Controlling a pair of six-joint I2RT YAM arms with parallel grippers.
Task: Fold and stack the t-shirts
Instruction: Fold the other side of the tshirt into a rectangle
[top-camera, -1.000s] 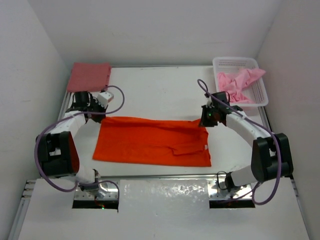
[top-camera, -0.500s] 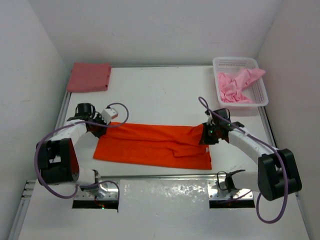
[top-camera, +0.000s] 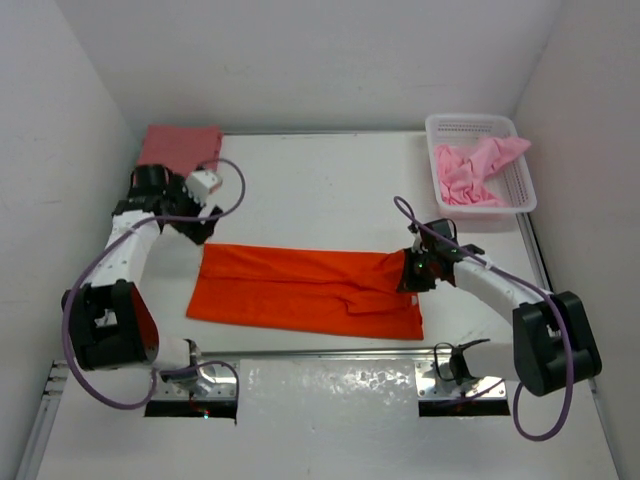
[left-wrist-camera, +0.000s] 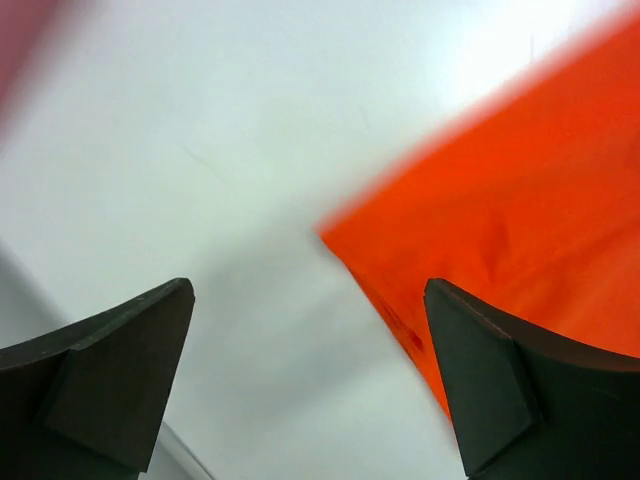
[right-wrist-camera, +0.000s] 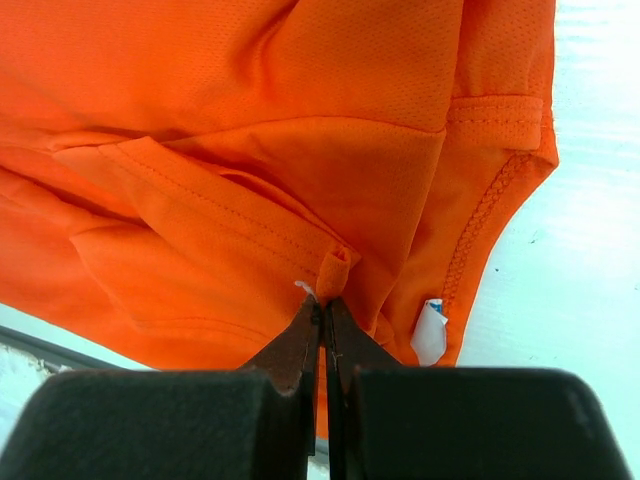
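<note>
One bright orange cloth t-shirt (top-camera: 300, 290) on white table (top-camera: 330, 190); limp, light, likely slumps; right fingers (right-wrist-camera: 290, 352) pinch its right fold; left fingers (left-wrist-camera: 110, 380) spread, empty; best hold: far-left corner.

White walls (top-camera: 300, 60) enclose a white table (top-camera: 320, 190).

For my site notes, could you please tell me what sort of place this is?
Probably a robot lab cell: white walls around a table, left arm and right arm bolted at its edge, an orange shirt laid out.
</note>
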